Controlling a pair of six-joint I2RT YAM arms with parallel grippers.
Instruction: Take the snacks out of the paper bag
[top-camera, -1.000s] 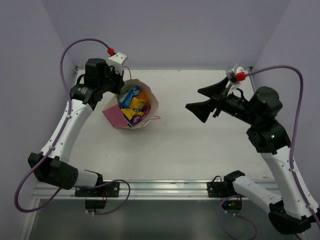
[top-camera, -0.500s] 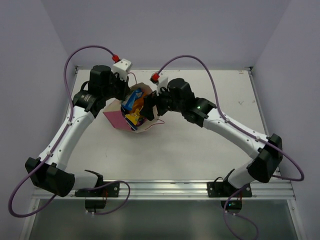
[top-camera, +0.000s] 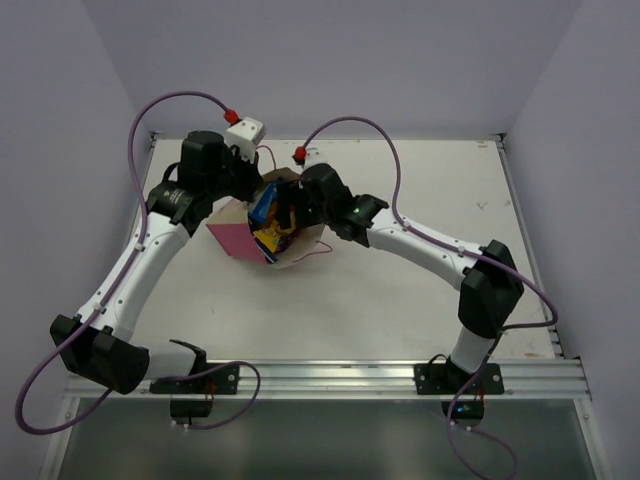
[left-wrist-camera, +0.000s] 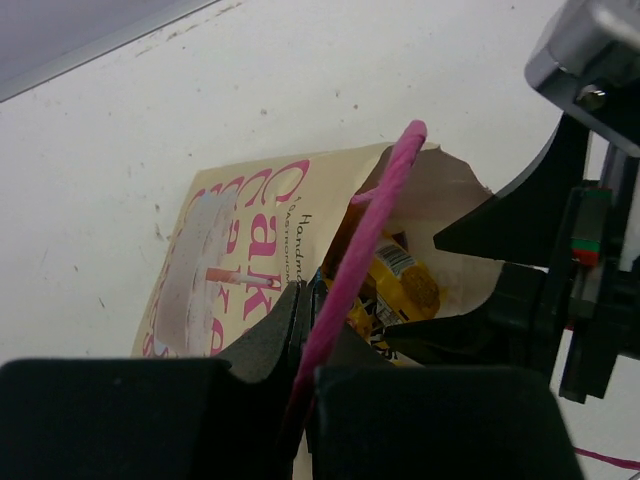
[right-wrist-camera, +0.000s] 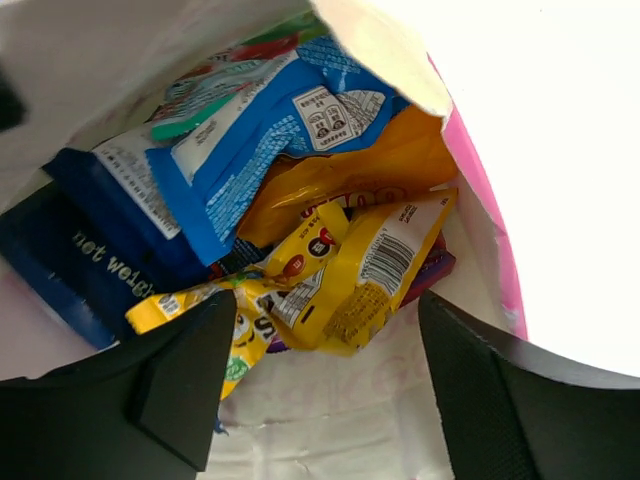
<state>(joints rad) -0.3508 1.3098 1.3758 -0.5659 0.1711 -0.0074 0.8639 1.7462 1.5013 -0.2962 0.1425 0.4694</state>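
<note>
The paper bag (top-camera: 232, 235) lies tilted on the table with its mouth open toward the right. My left gripper (top-camera: 254, 184) is shut on the bag's far rim, with the pink handle (left-wrist-camera: 372, 215) running between its fingers (left-wrist-camera: 268, 338). My right gripper (top-camera: 290, 208) is open inside the bag's mouth (right-wrist-camera: 330, 372), its fingertips (right-wrist-camera: 185, 385) on either side of two yellow packets (right-wrist-camera: 375, 268) without touching them. Behind these lie an orange pouch (right-wrist-camera: 345, 172), a blue packet (right-wrist-camera: 262, 135), a dark blue packet (right-wrist-camera: 85, 268), a teal-white one (right-wrist-camera: 205, 98) and a purple edge (right-wrist-camera: 432, 270).
A second pink handle loop (top-camera: 312, 243) lies on the table right of the bag. The cell's walls close in the table at the back and both sides. The right arm (top-camera: 430, 245) stretches across the middle of the table.
My right arm has swung from the table's right side over to the bag, and its open gripper has gone into the bag's mouth. My left gripper holds the rim as before.
</note>
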